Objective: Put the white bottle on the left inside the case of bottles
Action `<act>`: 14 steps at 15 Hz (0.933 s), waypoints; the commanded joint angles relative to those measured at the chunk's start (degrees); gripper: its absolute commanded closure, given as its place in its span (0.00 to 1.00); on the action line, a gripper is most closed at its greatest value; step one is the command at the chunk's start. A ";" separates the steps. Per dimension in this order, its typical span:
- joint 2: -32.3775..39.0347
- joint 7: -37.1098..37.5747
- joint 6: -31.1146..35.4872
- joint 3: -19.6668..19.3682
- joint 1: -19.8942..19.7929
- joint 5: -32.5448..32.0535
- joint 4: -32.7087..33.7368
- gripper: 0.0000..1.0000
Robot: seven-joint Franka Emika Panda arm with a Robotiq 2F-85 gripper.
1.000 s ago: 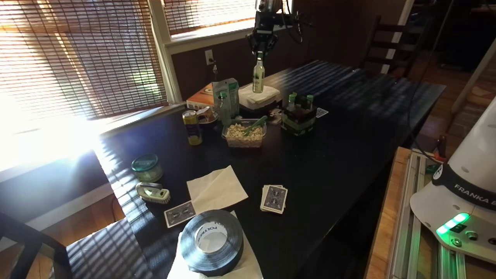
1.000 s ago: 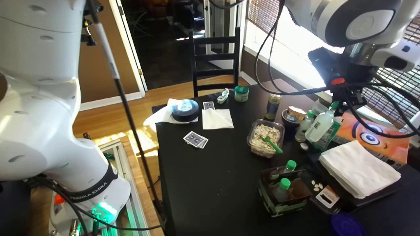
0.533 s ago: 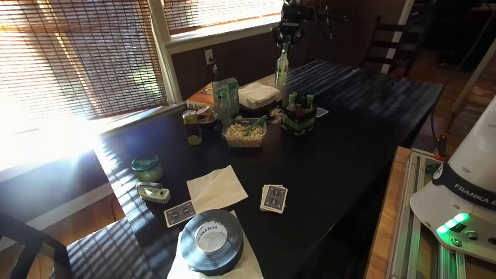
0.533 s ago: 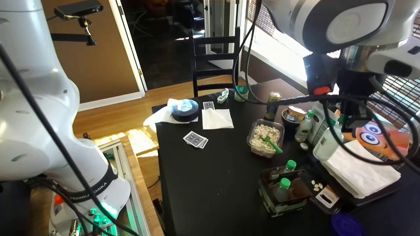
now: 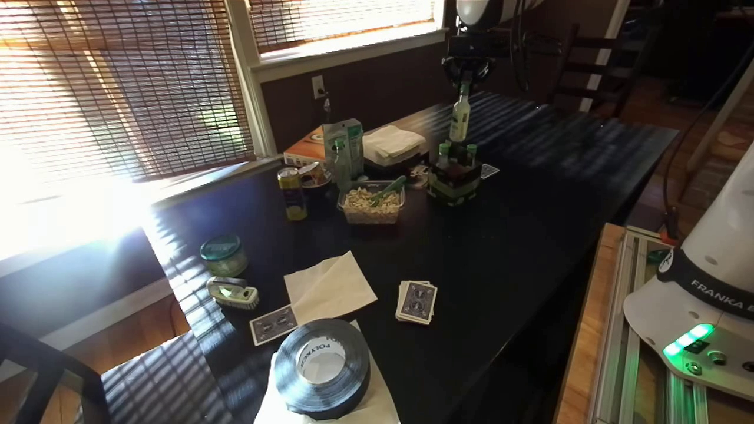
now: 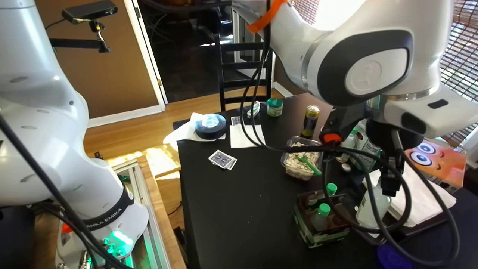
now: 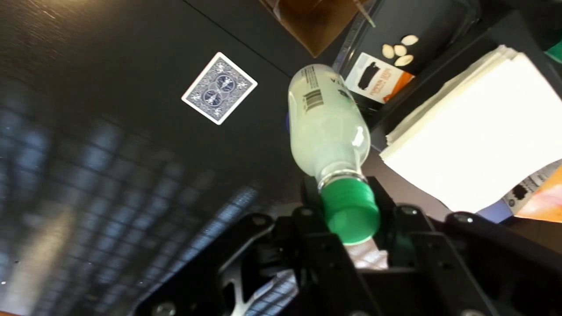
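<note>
One white bottle in my gripper: jaws pressed in on green cap from both sides, gap no wider than that cap. Bottle hangs base down, leaning slightly, above table. Its base sits outside case of bottles, near it. In case, at least two green-capped bottles stand; both exterior views show their caps. Wrist view: playing card flat on table; across from it, past my bottle, napkin stack, white-and-orange label, few pale seeds.
</note>
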 commanded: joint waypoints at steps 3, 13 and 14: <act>-3.36 6.06 0.47 0.33 0.89 -4.26 -4.70 0.93; -2.67 2.71 -1.09 4.33 0.35 1.83 -5.34 0.93; -2.33 2.56 -1.42 4.45 0.27 2.38 -5.18 0.93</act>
